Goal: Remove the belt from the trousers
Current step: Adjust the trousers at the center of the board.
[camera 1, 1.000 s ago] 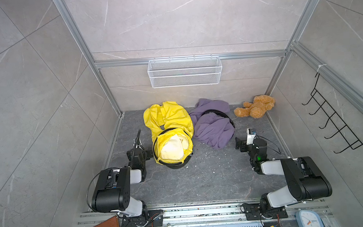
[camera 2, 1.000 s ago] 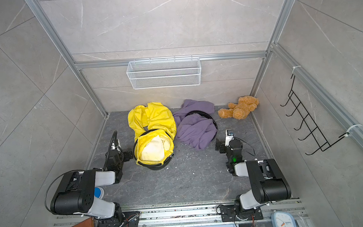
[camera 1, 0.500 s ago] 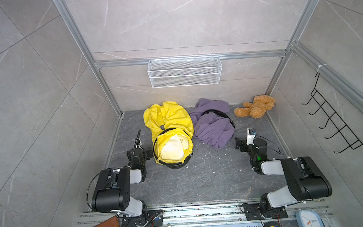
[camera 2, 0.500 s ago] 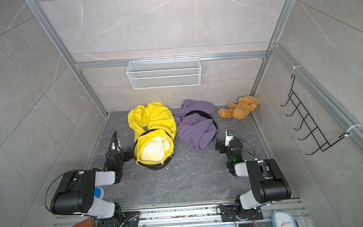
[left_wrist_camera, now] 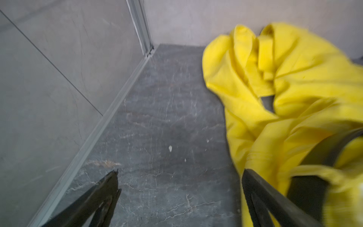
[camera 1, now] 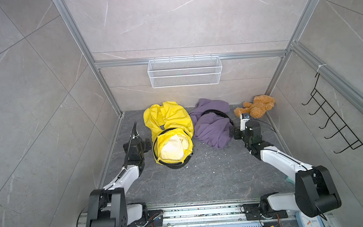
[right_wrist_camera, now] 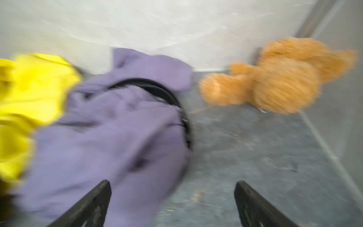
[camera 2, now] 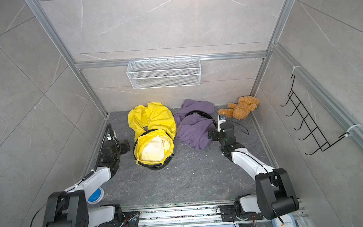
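Observation:
Yellow trousers (camera 1: 169,119) lie crumpled on the floor with a black belt (camera 1: 175,165) ringing the open waist; both also show in the left wrist view as trousers (left_wrist_camera: 294,82) and belt (left_wrist_camera: 330,151). Purple trousers (camera 1: 211,129) lie beside them with their own black belt (camera 1: 216,112), which the right wrist view shows too (right_wrist_camera: 157,90). My left gripper (left_wrist_camera: 180,173) is open over bare floor, just left of the yellow waist. My right gripper (right_wrist_camera: 172,183) is open and empty at the right edge of the purple trousers (right_wrist_camera: 110,137).
A brown teddy bear (camera 1: 256,109) lies in the back right corner. A white wire basket (camera 1: 184,71) hangs on the back wall and a black hook rack (camera 1: 336,119) on the right wall. Walls close in on both sides. Small white crumbs dot the floor (camera 1: 202,182).
Both arms have edged forward towards the back wall, the right one closer to the purple trousers. The wrist views are blurred. The garments have not moved.

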You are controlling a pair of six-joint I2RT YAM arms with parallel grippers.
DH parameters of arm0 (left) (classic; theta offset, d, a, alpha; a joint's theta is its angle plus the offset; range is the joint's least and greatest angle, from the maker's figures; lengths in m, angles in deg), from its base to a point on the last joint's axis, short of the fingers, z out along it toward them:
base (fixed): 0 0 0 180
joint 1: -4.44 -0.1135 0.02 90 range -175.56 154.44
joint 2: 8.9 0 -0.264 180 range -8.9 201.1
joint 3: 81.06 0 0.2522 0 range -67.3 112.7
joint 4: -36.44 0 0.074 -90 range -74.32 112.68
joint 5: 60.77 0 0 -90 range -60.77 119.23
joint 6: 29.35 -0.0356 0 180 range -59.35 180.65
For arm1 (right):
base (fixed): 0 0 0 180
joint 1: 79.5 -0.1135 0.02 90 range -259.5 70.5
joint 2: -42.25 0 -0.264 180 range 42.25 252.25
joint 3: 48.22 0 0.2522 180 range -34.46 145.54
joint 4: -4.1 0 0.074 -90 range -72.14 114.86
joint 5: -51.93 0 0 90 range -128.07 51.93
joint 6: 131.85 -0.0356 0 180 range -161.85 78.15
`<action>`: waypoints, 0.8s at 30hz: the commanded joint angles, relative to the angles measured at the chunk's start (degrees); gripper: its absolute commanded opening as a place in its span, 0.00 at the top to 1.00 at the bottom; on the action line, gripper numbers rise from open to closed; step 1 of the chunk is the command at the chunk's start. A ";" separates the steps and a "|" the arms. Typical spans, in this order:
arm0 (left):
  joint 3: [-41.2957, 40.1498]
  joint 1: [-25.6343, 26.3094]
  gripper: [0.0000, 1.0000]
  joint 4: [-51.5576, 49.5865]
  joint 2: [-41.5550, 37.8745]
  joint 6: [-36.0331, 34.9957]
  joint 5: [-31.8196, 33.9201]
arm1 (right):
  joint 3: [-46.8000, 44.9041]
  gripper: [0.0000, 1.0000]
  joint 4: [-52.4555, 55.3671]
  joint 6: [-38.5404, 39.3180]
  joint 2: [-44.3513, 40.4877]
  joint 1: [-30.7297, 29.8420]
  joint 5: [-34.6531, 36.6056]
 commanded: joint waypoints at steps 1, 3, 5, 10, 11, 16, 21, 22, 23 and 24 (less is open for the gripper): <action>3.33 2.93 0.00 -17.75 -7.05 5.01 3.54 | 4.92 0.00 23.99 -12.25 3.35 -6.99 -8.25; 4.71 4.13 0.00 -23.11 -10.45 7.02 3.97 | 5.57 0.00 23.90 -17.62 5.28 -12.53 -10.37; 5.86 5.04 0.00 -26.98 -12.75 7.94 3.58 | 7.31 0.00 22.53 -23.12 8.49 -18.56 -11.68; 8.11 7.09 0.00 -32.79 -15.71 8.63 3.74 | 17.69 0.00 26.52 -34.19 18.43 -29.47 -10.85; 8.42 7.21 0.00 -33.40 -16.03 8.56 3.70 | 19.13 0.00 28.05 -36.38 19.67 -30.86 -9.91; 8.79 7.94 0.00 -35.18 -17.51 8.72 3.69 | 25.25 0.00 33.30 -44.78 26.63 -34.73 -6.58; 8.47 8.51 0.00 -34.78 -18.22 9.58 3.70 | 28.92 0.00 31.59 -50.06 34.23 -35.08 -6.87; 8.54 8.60 0.00 -34.73 -18.23 9.50 3.82 | 29.93 0.00 31.19 -50.56 35.80 -35.08 -6.74; 8.54 8.69 0.00 -34.55 -18.01 9.39 3.92 | 31.40 0.00 31.51 -50.71 37.26 -35.13 -6.30; 8.56 8.69 0.00 -34.48 -17.97 9.46 3.96 | 32.90 0.00 31.95 -50.91 38.93 -35.10 -6.17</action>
